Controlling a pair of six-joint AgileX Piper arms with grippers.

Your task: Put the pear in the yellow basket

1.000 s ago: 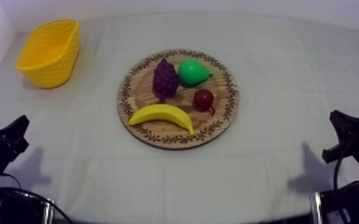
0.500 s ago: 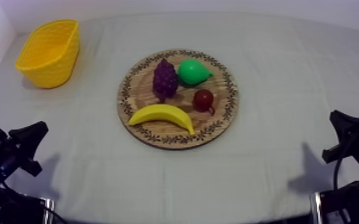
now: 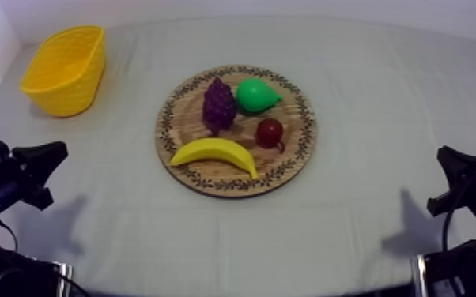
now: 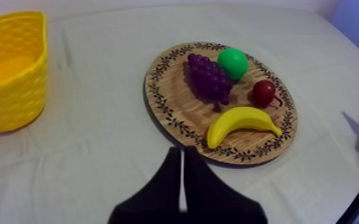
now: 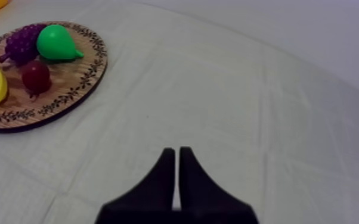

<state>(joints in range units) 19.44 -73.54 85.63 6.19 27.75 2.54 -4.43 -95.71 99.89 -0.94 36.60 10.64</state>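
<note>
The green pear (image 3: 257,95) lies on the far part of the round wooden board (image 3: 298,150), beside the purple grapes (image 3: 219,104). From the left wrist the pear (image 4: 233,62) sits behind the grapes (image 4: 209,78); from the right wrist the pear (image 5: 56,43) is on the board (image 5: 77,89). The yellow basket (image 3: 67,69) stands at the far left, upright and holding nothing. My left gripper (image 3: 47,158) hangs shut over the cloth at the left, well short of the board; its fingers (image 4: 182,173) form a narrow wedge. My right gripper (image 3: 453,167) rests shut at the right edge (image 5: 177,164).
A banana (image 3: 214,152) lies along the board's near side and a small red fruit (image 3: 270,133) sits right of centre. The basket (image 4: 9,68) is left of the board. Bare cloth runs between the board and both arms.
My left arm has risen from the lower left edge and swung its gripper inward and up toward the table's left side. The right arm and all the fruit stay put.
</note>
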